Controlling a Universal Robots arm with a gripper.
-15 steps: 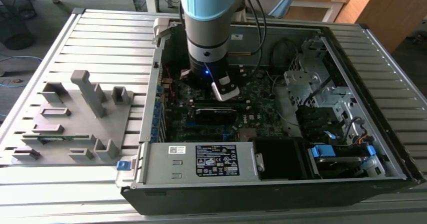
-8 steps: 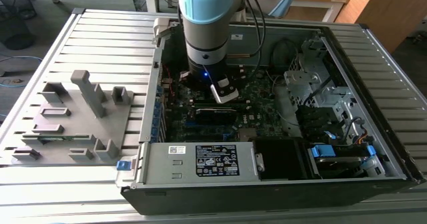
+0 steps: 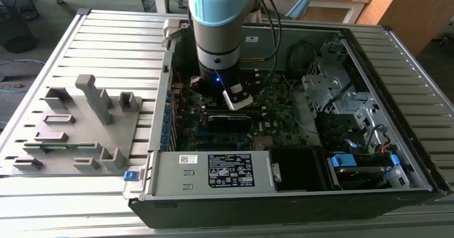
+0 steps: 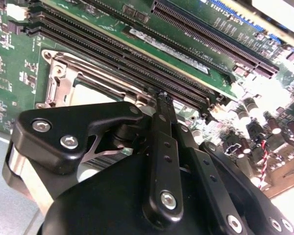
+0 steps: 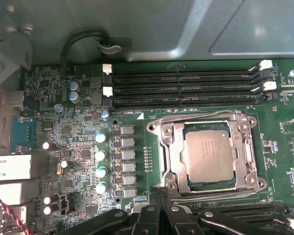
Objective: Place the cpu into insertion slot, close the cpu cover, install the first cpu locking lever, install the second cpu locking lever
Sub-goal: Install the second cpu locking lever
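Green motherboard all around: cpu seated, cpu cover down; gripper, fingers pinched together and empty, hangs beside the socket, so press levers squarely

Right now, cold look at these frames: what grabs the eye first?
The arm plunging into the open computer case at the middle of the exterior view. Next, in the first wrist view, the cpu lying in the insertion slot, framed by the silvery cpu cover lying flat around it, just below the long black memory slots. The black gripper sits at the socket's near edge.
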